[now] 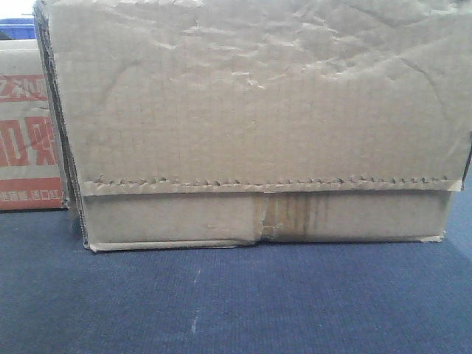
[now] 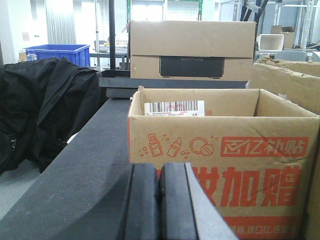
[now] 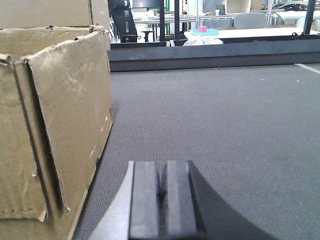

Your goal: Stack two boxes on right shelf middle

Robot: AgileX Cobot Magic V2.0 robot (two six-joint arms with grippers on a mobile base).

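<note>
My left gripper (image 2: 160,182) has its two black pads pressed flat together with nothing between them. The red-printed carton (image 2: 225,165) stands just beyond it and a little to the right. Its top is open, and a barcode label shows on the inside of its far wall. I cannot tell whether the pads touch it. A closed brown box (image 2: 192,50) sits farther back, and a black jacket (image 2: 45,100) is heaped at the left.

My right gripper (image 3: 161,177) is likewise fully closed and empty, low over the grey mat (image 3: 225,130). The plain creased carton (image 3: 65,125) stands near on its left, clear of the fingers.

From the front, this plain carton (image 1: 258,110) fills most of the view, showing a zigzag flap edge and a brownish tape strip. The red-printed one (image 1: 29,133) is just beside it on the left.
</note>
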